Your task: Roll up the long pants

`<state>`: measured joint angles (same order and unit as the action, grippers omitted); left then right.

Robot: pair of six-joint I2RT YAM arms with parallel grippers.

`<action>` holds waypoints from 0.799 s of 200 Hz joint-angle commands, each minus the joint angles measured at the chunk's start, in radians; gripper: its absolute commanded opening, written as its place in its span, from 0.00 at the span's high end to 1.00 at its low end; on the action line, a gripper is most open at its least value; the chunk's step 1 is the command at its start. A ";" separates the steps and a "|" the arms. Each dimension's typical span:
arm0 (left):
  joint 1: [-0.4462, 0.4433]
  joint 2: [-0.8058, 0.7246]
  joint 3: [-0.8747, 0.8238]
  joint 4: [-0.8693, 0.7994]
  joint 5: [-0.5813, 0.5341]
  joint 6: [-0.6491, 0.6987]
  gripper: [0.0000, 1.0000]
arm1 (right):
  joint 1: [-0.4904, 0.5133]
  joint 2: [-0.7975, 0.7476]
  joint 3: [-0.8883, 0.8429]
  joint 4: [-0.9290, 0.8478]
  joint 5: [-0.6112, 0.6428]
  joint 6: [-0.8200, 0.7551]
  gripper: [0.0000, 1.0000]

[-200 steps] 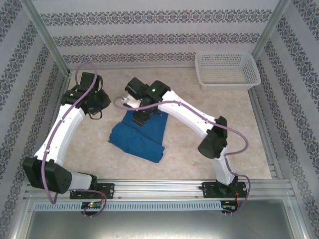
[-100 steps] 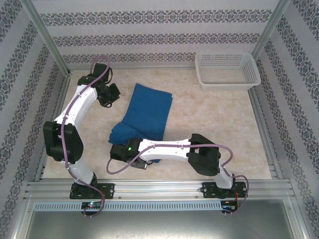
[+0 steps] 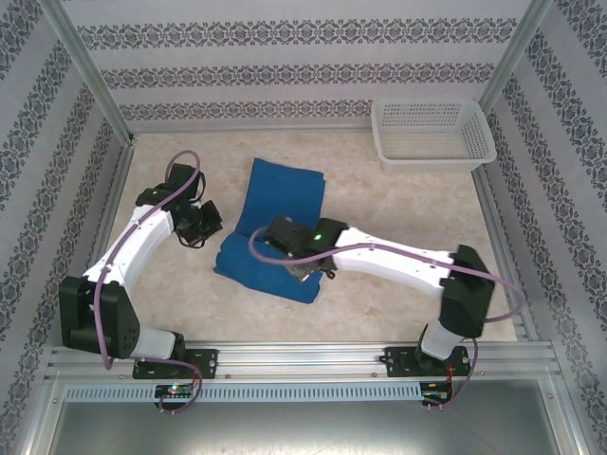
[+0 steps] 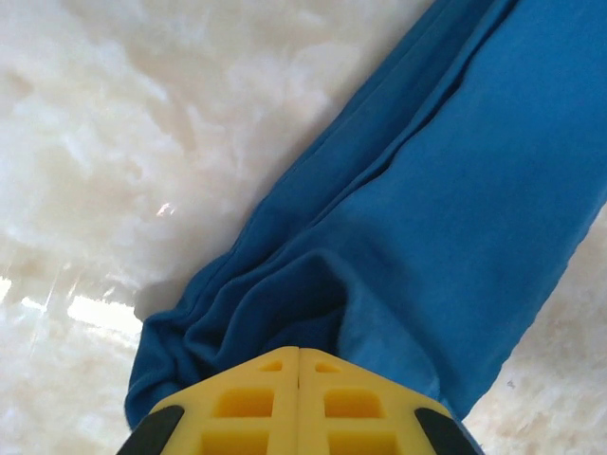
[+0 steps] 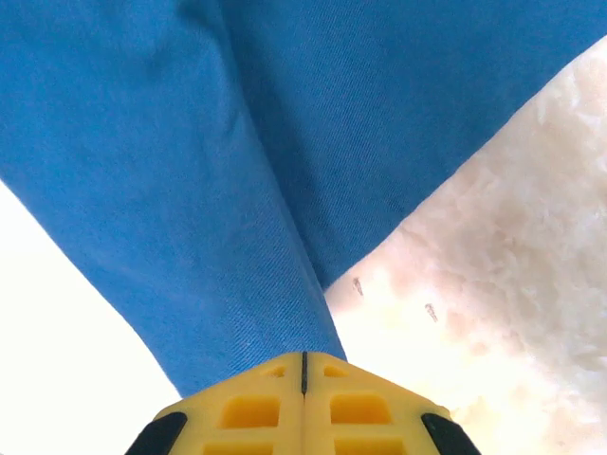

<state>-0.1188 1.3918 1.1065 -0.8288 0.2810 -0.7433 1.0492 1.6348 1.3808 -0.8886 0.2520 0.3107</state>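
Cloth in royal blue, the long pants (image 3: 283,204) lie mid-table as a folded strip, bunched thick at the near end. Left gripper (image 4: 299,355) hovers shut and empty by the left edge; right gripper (image 5: 303,358) hovers shut and empty over the near right part. Bare table (image 3: 408,227) runs right toward the far white basket (image 3: 432,161).

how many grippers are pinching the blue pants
0: the left gripper is shut and empty above the table by the long pants' left edge, and the right gripper is shut and empty above their near right part.
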 commanded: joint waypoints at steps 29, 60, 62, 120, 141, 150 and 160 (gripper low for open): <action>-0.029 -0.129 -0.027 -0.028 0.016 -0.078 1.00 | -0.042 -0.088 -0.048 0.148 -0.276 0.183 1.00; -0.036 -0.242 -0.018 -0.115 -0.017 -0.076 1.00 | -0.041 -0.099 -0.119 0.167 -0.351 0.225 1.00; -0.037 -0.248 -0.022 -0.114 -0.015 -0.079 1.00 | -0.041 -0.100 -0.126 0.174 -0.355 0.228 1.00; -0.162 -0.260 -0.214 0.033 0.030 -0.196 1.00 | -0.086 -0.072 -0.268 0.372 -0.452 0.326 1.00; -0.191 -0.220 -0.238 0.080 0.008 -0.205 1.00 | -0.096 -0.055 -0.261 0.397 -0.457 0.333 1.00; -0.198 -0.198 -0.236 0.095 0.004 -0.200 1.00 | -0.101 -0.048 -0.250 0.399 -0.458 0.329 1.00; -0.204 -0.170 -0.228 0.105 -0.008 -0.193 1.00 | -0.104 -0.039 -0.241 0.396 -0.458 0.322 1.00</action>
<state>-0.3016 1.1870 0.8661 -0.8089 0.3054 -0.9138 0.9569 1.5734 1.1225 -0.5400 -0.1787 0.6144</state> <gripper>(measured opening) 0.046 0.066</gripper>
